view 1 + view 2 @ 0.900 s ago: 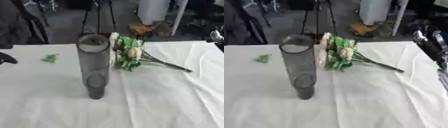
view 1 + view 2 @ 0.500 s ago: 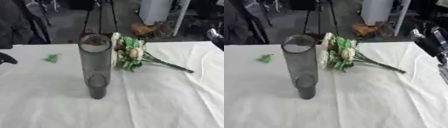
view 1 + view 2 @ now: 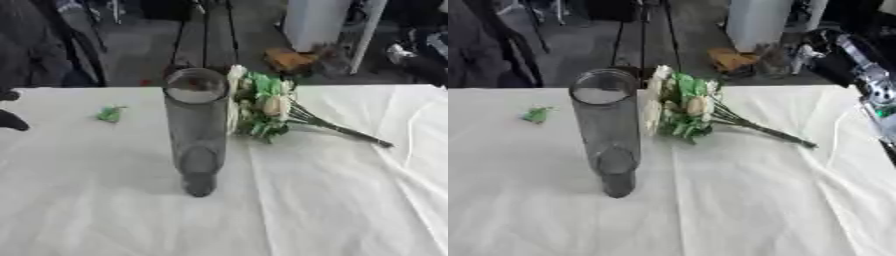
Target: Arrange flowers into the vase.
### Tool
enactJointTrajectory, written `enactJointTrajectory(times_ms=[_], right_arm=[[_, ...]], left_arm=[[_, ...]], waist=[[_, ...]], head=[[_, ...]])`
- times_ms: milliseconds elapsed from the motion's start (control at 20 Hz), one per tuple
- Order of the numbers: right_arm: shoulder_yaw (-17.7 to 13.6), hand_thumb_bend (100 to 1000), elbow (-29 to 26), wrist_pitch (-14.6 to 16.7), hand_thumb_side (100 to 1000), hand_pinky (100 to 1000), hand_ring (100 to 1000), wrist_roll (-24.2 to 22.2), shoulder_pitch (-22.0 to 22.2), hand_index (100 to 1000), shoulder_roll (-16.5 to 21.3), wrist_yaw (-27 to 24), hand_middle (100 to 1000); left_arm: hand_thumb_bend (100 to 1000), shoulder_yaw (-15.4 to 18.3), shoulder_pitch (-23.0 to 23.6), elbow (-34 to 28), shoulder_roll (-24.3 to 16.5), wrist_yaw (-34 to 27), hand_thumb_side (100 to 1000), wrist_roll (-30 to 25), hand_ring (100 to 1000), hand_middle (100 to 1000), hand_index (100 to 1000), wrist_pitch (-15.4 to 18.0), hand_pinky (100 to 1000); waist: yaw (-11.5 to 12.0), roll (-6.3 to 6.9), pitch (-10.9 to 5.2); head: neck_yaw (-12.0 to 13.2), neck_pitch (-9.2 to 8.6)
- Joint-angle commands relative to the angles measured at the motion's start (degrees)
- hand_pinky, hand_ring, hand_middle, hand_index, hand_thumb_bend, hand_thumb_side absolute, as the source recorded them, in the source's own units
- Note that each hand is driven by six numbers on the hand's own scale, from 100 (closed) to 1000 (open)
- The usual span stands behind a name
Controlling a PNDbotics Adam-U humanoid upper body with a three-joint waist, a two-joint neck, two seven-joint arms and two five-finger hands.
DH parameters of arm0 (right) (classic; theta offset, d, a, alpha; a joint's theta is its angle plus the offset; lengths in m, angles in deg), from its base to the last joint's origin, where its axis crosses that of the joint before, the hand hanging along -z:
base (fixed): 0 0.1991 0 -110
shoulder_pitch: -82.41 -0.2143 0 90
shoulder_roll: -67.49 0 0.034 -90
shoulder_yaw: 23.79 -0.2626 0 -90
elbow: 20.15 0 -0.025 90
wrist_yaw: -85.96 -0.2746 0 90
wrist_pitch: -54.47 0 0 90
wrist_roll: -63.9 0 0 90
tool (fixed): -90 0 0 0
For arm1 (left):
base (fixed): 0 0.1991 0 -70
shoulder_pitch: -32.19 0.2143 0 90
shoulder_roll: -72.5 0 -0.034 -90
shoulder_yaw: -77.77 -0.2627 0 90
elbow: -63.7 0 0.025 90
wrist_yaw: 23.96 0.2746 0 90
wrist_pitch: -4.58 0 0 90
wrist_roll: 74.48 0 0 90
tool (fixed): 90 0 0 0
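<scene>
— Where's the bunch? And the handling?

— Flowers [image 3: 267, 107] lying flat on the white-clothed desk [image 3: 332, 200], heads touching or just beside the upright glass vase [image 3: 197, 130], stems trailing out to the right. Probably light and soft: blooms easily crushed, stems thin and bendy. Best taken along the bare stems, partway down, away from the heads. Vase tall, narrow and likely easy to tip, so worth avoiding a knock on the rim.

— And the hands?

— Right hand [image 3: 842, 52] up at the far right edge in the right eye view, above the desk's back corner, well apart from the stems and holding nothing visible; fingers too dark to read, so open or closed cannot be told. Left hand [image 3: 10, 120] just a dark shape at the left edge of the left eye view, near a small green scrap [image 3: 110, 113], far from the flowers; likewise cannot tell.

— Nothing in the vase?

— Empty, as far as visible.
</scene>
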Motion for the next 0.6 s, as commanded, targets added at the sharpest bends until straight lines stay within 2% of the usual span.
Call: enactJointTrajectory(times_ms=[50, 250, 600], right_arm=[[-0.1, 100, 4.1, -0.5, 635, 723, 759, -2.7, -3.6, 836, 0.5, 3.0, 729], [-0.6, 100, 10.7, -0.2, 619, 724, 759, -4.4, -7.6, 833, -0.9, 7.0, 729], [-1.5, 100, 21.0, 2.6, 613, 728, 765, -3.7, -12.6, 839, -2.7, 14.4, 737]], left_arm=[[1000, 0.0, -1.2, -0.8, -0.7, -0.2, 815, -0.4, 496, 654, 700, 0.0, 564], [1000, -0.4, -1.5, -1.0, -0.6, -0.4, 814, -0.8, 495, 654, 701, 0.0, 564], [1000, -0.8, -2.4, -1.4, -0.2, -0.7, 813, -1.4, 494, 653, 701, -0.2, 564]], waist=[[0.5, -0.03, -0.7], [1.8, 0.03, -0.39], [4.2, 0.37, 0.43]], head=[[-0.6, -0.07], [-1.1, -0.33], [-2.1, -0.75]])
